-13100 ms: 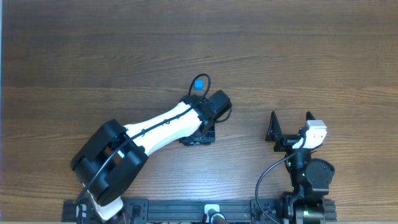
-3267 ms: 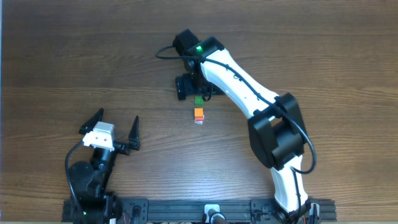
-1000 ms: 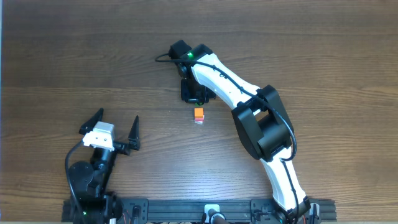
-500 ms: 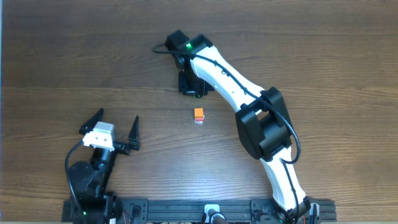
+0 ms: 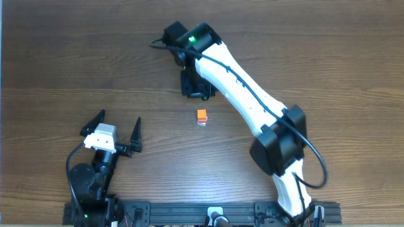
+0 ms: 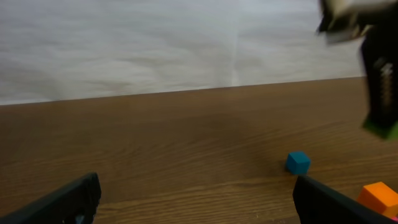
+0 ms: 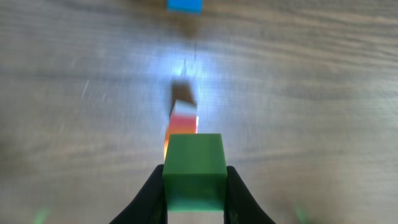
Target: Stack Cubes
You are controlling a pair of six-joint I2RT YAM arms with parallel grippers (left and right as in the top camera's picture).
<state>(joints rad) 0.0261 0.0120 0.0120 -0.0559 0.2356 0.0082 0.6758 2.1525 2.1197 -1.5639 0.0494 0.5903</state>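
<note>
**A:** What sits closest to the bases?

**B:** The left gripper (image 5: 120,116). Its black, wedge-shaped fingers are spread wide and released, high over the brown wood-grain table (image 5: 328,63), with bare board all round it.

**A:** And further out?

**B:** A small matte orange cube (image 5: 201,115), square-edged, at mid-table and well apart from the left gripper. A pale and red sliver shows at its edge, and I cannot tell what that is.

**A:** The right arm?

**B:** Its smooth white shell reaches across the middle. The right gripper (image 7: 194,200) is clamped on a green cube (image 7: 193,165), with dark fingers pressed on two opposite faces. The cube is lifted off the wood and lines up with the orange cube in the wrist view.

**A:** Beyond that?

**B:** A blue cube (image 7: 184,5) lies flat on the table, apart from both, with open board out to the far edge
</note>
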